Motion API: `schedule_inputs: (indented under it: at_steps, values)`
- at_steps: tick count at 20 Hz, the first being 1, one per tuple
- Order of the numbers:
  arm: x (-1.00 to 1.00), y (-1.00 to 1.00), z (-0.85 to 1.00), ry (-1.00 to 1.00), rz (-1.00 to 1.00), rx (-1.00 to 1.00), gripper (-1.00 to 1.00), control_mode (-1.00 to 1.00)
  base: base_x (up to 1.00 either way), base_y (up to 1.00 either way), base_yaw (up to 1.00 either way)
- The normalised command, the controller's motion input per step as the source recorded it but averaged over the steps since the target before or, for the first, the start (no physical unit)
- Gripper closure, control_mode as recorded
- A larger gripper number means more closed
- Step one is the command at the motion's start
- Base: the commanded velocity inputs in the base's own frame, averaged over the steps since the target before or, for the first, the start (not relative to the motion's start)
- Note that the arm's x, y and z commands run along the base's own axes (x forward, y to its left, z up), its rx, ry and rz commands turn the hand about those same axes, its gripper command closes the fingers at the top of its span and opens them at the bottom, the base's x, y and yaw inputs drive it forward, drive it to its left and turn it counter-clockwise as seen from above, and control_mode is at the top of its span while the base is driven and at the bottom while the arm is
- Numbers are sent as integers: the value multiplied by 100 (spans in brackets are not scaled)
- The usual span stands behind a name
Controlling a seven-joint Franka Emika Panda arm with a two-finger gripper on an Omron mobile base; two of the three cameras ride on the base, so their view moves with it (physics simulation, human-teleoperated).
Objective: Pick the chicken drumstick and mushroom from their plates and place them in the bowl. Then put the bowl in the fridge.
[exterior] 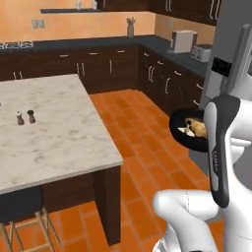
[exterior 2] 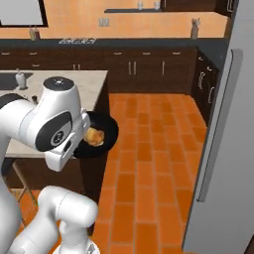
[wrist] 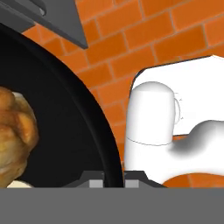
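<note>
While the white arm rises at the lower right of the left base view, the round black glossy bowl [exterior: 189, 131] hangs in the air above the orange tiled floor [exterior: 138, 133], beside the tall silver-grey metal fridge [exterior: 231, 49]. Inside it lie the golden-brown chicken drumstick [exterior: 197, 128] and the small pale beige mushroom [exterior: 186, 131], touching each other. The marble-topped island desk [exterior: 54, 128] stands well apart to the left.

From the right base view, the bowl [exterior 2: 101, 135] shows beside the arm's white wrist, with the drumstick [exterior 2: 93, 136] in it; the fridge door [exterior 2: 223, 139] fills the right side.

Along the hand view, the hand [wrist: 114, 179] is clamped on the bowl's rim [wrist: 103, 131], one dark fingertip on each side of the wall. The drumstick [wrist: 15, 131] rests inside at the left.
</note>
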Motion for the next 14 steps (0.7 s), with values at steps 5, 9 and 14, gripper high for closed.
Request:
schedule_inputs:
  at_steps: [5,9,14]
  values:
    - [0,0,0,0,0,0,100,100,68,-73,11]
    - [0,0,0,0,0,0,100,100,79,-8,1]
    - [0,0,0,0,0,0,100,100,83,18,0]
